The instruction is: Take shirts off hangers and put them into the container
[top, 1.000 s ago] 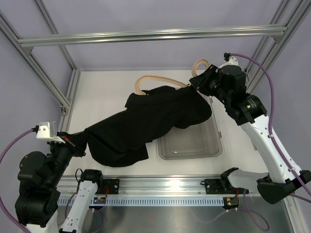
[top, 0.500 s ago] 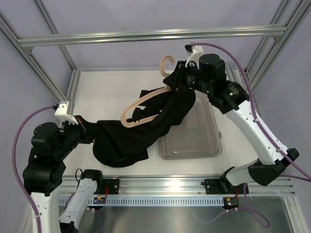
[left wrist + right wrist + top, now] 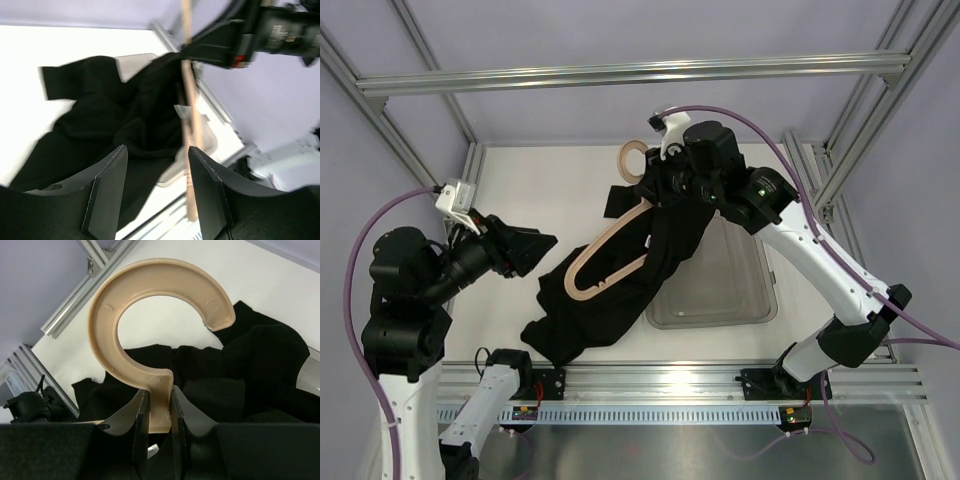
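Note:
The tan hanger (image 3: 603,240) is up in the air, and my right gripper (image 3: 655,185) is shut on the neck below its hook (image 3: 110,330). In the right wrist view the right gripper (image 3: 160,410) pinches that neck from both sides. The black shirt (image 3: 610,310) still hangs from the hanger's upper end, and its lower part trails onto the table left of the container (image 3: 720,290). One hanger arm and its open frame are bare. My left gripper (image 3: 542,243) hovers open to the left of the shirt, holding nothing. The left wrist view shows the left gripper (image 3: 157,190) empty, with the shirt (image 3: 110,115) beyond.
Aluminium frame posts (image 3: 460,190) stand along the left and right sides, and a bar (image 3: 620,75) crosses overhead. A slotted rail (image 3: 650,412) with black brackets runs along the near edge. Part of the shirt covers the container's left rim.
My left gripper has opened and let go of the shirt, then lifted away to the right. The right arm carried the hanger left, and the shirt slid down, baring the frame.

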Motion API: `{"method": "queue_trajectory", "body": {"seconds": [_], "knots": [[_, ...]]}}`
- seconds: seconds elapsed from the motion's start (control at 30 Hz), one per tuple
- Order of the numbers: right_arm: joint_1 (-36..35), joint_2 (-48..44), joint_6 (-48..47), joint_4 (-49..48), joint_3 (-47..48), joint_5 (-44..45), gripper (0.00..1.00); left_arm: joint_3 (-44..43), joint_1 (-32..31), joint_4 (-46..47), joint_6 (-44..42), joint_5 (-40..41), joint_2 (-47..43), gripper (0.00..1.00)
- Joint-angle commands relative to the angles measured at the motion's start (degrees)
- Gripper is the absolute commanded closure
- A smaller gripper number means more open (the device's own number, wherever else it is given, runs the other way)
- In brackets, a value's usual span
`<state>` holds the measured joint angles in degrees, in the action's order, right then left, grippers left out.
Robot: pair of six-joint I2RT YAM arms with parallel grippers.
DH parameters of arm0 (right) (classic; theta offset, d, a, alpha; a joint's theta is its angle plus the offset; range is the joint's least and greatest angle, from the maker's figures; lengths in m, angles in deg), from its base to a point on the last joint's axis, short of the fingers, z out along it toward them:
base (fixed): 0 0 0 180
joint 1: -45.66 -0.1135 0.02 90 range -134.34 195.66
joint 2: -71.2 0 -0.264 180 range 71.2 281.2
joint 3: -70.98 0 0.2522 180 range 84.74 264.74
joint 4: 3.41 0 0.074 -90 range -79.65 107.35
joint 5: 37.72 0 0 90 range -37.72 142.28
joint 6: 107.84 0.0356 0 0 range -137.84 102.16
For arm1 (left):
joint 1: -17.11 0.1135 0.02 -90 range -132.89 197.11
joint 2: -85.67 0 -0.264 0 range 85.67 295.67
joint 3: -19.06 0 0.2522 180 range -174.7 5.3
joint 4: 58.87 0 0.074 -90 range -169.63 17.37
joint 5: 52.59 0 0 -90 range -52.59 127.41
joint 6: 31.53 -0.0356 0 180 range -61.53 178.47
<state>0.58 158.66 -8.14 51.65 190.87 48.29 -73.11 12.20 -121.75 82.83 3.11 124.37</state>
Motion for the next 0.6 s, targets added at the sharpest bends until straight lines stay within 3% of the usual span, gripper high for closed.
{"method": "queue_trajectory", "body": {"seconds": [0.0, 0.27, 0.37, 0.5, 0.57], "knots": [[-2.1, 1.0, -3.2, 0.7, 4.3, 3.5, 1.0, -0.3, 0.2, 6.1, 3.0, -13.6, 3.4, 0.44], [-5.2, 5.7, -3.6, 3.3, 10.8, 5.7, 1.0, 2.3, 0.2, 7.9, 2.7, -21.5, 5.9, 0.43], [-6.6, 7.9, -3.8, 4.7, 14.2, 6.4, 1.0, 3.7, 0.2, 7.8, 2.4, -21.7, 6.4, 0.47], [-7.5, 9.4, -3.8, 5.6, 16.8, 7.2, 1.0, 3.8, 0.2, 4.2, -0.9, -19.9, 7.3, 0.63], [-7.8, 10.1, -3.8, 6.1, 18.0, 7.0, 1.0, 4.4, 0.2, 4.3, -1.1, -20.4, 7.3, 0.63]]}}
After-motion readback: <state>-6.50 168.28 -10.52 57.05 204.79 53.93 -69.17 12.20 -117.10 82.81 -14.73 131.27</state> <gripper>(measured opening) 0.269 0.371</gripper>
